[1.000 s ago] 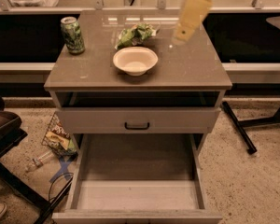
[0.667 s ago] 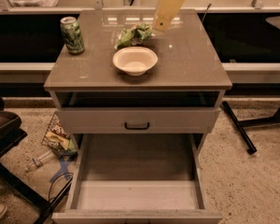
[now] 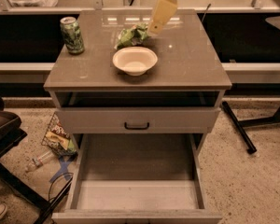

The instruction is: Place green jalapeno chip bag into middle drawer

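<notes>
The green jalapeno chip bag (image 3: 129, 36) lies crumpled on the cabinet top, just behind the white bowl (image 3: 134, 59). My gripper (image 3: 153, 30) comes down from the top of the view, pale and slanted. Its tip lines up with the bag's right edge, well above the cabinet top. The middle drawer (image 3: 135, 164) is pulled out wide at the bottom of the view. Its grey floor is bare.
A green-patterned drink can (image 3: 72, 34) stands at the left rear of the cabinet top (image 3: 191, 64). A closed drawer front with a black handle (image 3: 136, 125) sits above the open drawer. A dark snack bag (image 3: 58, 136) and a bottle lie on the floor at left. A black stand leg (image 3: 238, 127) is at right.
My gripper has moved left and down across the back of the cabinet top, from its right rear to the right edge of the green bag. Nothing else has moved.
</notes>
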Available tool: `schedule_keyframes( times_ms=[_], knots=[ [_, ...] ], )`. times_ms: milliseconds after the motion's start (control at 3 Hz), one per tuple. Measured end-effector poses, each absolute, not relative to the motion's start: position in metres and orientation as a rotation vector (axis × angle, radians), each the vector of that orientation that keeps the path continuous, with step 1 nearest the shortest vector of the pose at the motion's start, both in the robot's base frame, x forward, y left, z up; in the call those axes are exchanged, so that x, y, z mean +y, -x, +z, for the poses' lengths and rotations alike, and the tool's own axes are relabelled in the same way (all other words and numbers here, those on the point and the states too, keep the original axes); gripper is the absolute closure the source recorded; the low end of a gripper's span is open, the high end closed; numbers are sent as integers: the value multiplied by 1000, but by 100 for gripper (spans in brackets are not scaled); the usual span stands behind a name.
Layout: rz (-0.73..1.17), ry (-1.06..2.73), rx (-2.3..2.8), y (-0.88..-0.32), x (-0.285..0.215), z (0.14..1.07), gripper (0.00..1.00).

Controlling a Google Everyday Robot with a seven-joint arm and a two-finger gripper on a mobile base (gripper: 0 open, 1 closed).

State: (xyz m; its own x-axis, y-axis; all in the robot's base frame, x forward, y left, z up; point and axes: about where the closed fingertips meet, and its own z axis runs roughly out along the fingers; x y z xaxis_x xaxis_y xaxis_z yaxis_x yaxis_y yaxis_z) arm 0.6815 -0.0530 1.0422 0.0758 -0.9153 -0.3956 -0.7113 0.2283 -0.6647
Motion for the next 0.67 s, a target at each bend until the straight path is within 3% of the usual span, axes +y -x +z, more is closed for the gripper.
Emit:
schedule_keyframes(
  times_ms=[667],
  knots=[
    [-208,1485,1664,-815,-30,961,0]
  ],
)
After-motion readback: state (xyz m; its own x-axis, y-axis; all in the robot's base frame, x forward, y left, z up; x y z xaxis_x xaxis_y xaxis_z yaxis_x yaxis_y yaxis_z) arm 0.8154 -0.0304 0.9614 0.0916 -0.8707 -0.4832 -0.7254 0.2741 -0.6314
